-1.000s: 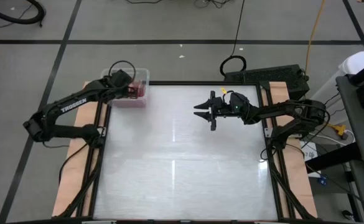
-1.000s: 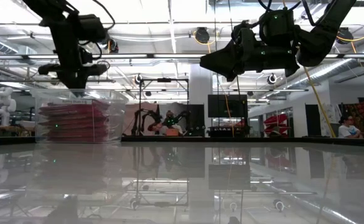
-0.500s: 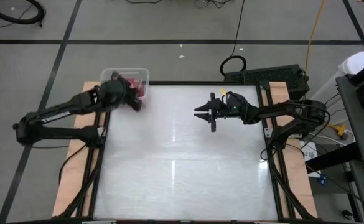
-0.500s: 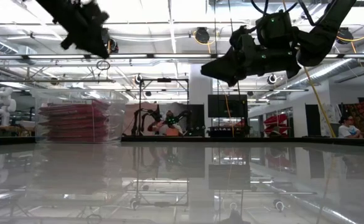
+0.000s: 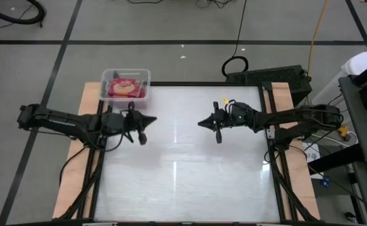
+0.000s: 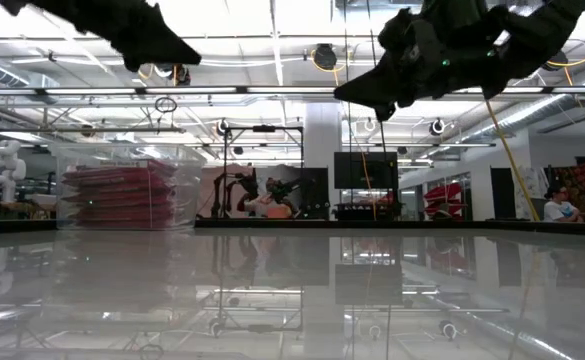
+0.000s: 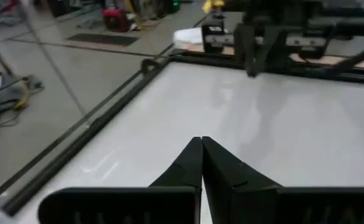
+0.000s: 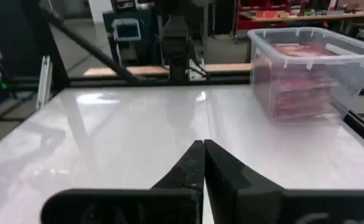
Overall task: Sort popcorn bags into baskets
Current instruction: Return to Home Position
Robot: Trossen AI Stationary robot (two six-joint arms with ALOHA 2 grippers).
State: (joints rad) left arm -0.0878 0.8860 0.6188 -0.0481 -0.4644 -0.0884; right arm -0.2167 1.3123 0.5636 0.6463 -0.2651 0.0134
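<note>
The clear plastic basket [image 5: 125, 87] stands at the table's far left corner with a stack of red popcorn bags [image 5: 125, 89] lying flat inside; the low view shows the stack [image 6: 119, 196] filling it, and so does the right wrist view [image 8: 306, 90]. My left gripper [image 5: 153, 119] is shut and empty, held above the table just near of the basket, pointing toward the right edge. My right gripper [image 5: 201, 123] is shut and empty too, above the table's far middle, pointing toward the left gripper. Both shut tips show in their wrist views [image 7: 201, 140] [image 8: 203, 144].
The white tabletop [image 5: 183, 169] is bare between and in front of the arms. A black box [image 5: 271, 78] sits beyond the table's far right corner. The room behind holds racks, other robots and a seated person [image 6: 557, 205] far right.
My left gripper has swung away from above the basket toward the table's near side and middle, turning level to point at the right edge, and has shut. My right gripper has moved a little toward the near side and has shut. The bags stay stacked in the basket.
</note>
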